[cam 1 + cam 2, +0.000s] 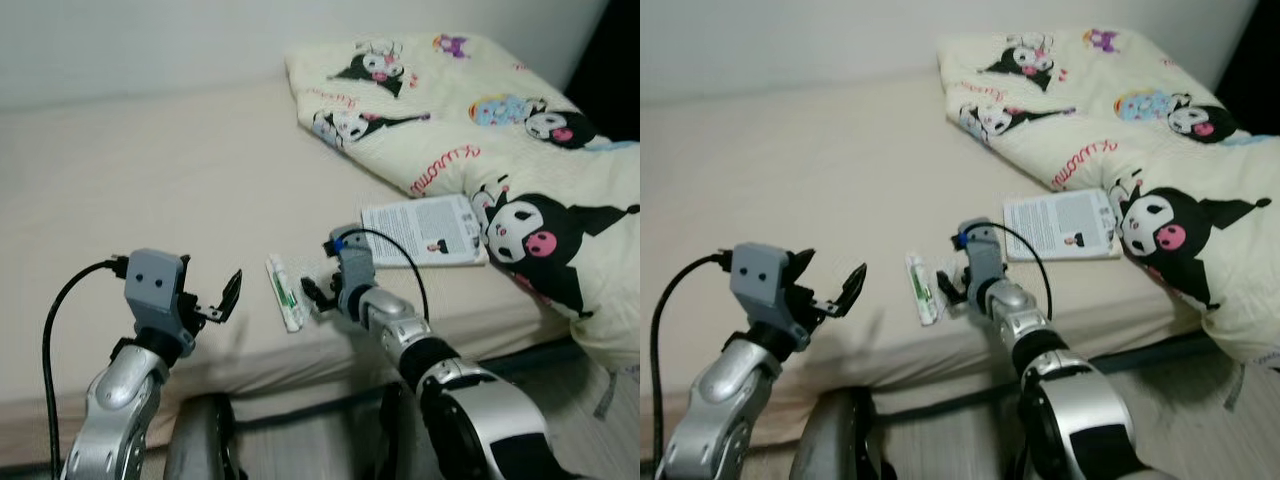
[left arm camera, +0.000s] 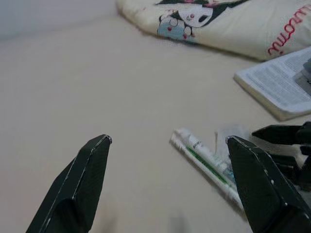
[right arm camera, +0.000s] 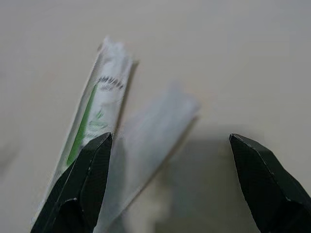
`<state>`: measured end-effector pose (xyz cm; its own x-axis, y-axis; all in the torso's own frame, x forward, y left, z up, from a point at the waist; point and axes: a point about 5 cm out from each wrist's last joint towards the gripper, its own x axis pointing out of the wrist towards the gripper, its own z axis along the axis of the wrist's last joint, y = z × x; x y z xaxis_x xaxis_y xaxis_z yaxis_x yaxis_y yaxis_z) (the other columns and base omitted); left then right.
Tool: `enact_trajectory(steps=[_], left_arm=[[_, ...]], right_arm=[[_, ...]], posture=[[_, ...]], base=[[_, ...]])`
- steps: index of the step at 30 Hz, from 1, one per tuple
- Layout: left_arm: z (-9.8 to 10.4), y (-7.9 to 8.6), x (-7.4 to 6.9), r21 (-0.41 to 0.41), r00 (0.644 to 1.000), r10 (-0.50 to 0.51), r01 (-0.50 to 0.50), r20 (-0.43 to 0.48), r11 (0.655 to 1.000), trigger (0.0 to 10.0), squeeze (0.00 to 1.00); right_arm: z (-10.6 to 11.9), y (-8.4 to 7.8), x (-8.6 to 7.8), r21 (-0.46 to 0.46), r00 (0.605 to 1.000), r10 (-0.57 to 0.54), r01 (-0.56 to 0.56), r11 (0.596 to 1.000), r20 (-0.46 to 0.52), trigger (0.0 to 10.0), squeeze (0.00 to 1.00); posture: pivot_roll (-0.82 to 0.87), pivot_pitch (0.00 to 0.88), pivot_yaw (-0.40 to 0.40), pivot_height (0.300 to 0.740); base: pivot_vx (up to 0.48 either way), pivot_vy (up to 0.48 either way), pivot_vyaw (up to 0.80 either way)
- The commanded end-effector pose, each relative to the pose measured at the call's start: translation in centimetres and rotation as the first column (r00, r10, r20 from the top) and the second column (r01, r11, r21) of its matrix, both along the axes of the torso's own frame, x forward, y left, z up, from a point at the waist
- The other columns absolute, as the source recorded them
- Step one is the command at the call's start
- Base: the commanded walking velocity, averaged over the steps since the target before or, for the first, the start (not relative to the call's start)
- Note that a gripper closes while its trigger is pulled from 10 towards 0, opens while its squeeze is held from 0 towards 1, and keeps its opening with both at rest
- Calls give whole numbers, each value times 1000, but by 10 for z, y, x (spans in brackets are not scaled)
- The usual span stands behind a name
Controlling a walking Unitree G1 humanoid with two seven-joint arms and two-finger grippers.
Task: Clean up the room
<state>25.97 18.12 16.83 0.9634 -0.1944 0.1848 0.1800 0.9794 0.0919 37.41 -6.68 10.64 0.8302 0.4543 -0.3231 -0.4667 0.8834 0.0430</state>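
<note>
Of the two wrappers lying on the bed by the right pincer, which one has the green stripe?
The longer white wrapper, on the side toward the left pincer. The clear wrapper beside it, nearer the right pincer, is plain, unprinted.

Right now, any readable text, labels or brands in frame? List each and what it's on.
"Kuromi", red script, partly legible: on the cartoon-print blanket.
Printed page of the open booklet: dense text, too small to read.
White and green wrapper by the right gripper: dark lettering, blurred, unreadable.
Clear wrapper beside it: no text made out.
Left gripper: no markings.
</note>
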Motion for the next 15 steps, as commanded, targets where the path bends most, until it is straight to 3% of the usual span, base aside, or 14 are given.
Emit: enact_trajectory(steps=[1,4,6,9,12,15], left_arm=[[1,2,-5,11,1000,19,-19,-16,1000,10000,0],[4,3,-8,10,1000,24,-24,-14,1000,10000,0],[12,3,-10,12,1000,29,-29,-6,999,10000,0],[15,2,-12,14,1000,29,-29,-3,999,10000,0],[19,-1,-17,11,1000,27,-27,-6,1000,10000,0],[22,-4,-21,7,1000,25,-25,-13,1000,10000,0]], right_arm=[[2,10,-1,36,1000,17,-17,999,-9,10000,0],[5,16,-1,52,999,34,-34,998,-3,10000,0],[15,34,-1,94,996,90,-91,991,20,10000,0],[18,41,-2,93,993,112,-114,989,28,10000,0],[18,51,-4,13,990,142,-142,990,27,10000,0],[23,59,-5,43,987,158,-160,986,32,10000,0]], posture=[[199,333,-2,480],[193,357,-1,480],[198,386,-8,480],[200,396,-13,480],[200,415,-21,480],[199,428,-26,480]], base=[[0,0,0],[0,0,0],[0,0,0],[0,0,0],[0,0,0],[0,0,0]])
